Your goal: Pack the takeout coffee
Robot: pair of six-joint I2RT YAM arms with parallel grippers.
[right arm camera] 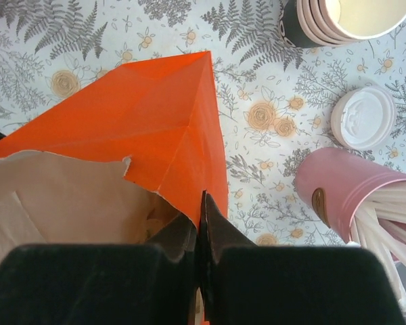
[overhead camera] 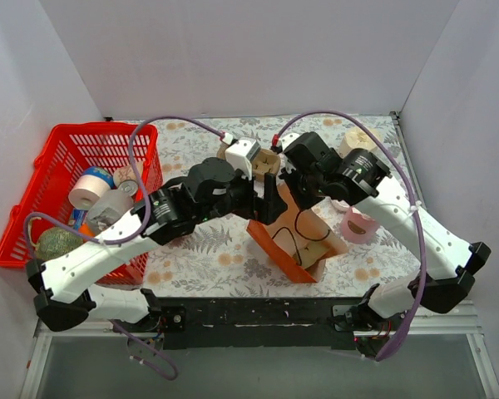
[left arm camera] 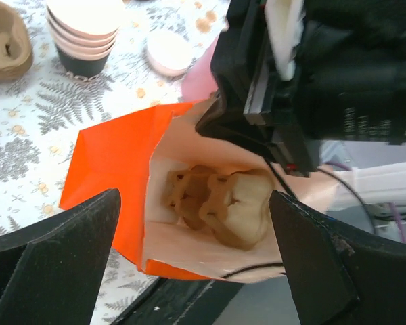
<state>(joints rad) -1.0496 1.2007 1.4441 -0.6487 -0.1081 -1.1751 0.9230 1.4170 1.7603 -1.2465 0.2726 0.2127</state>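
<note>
A low stack of round white lids lies on the floral cloth right of the orange paper bag (right arm camera: pixel 149 115); it also shows in the left wrist view (left arm camera: pixel 169 53). My right gripper (right arm camera: pixel 203 203) is shut on the bag's orange rim. The bag (overhead camera: pixel 293 245) stands open at the table's middle, with a pulp cup carrier (left arm camera: pixel 220 203) inside. My left gripper (left arm camera: pixel 194 200) hangs open above the bag's mouth, nothing between its fingers. In the top view the right arm partly hides the lids.
A stack of lidless cups (right arm camera: pixel 345 17) and a pink cup of white sticks (right arm camera: pixel 345 189) stand near the lids. More pulp carriers (overhead camera: pixel 262 162) lie behind the bag. A red basket (overhead camera: pixel 100 137) with assorted items is at the left.
</note>
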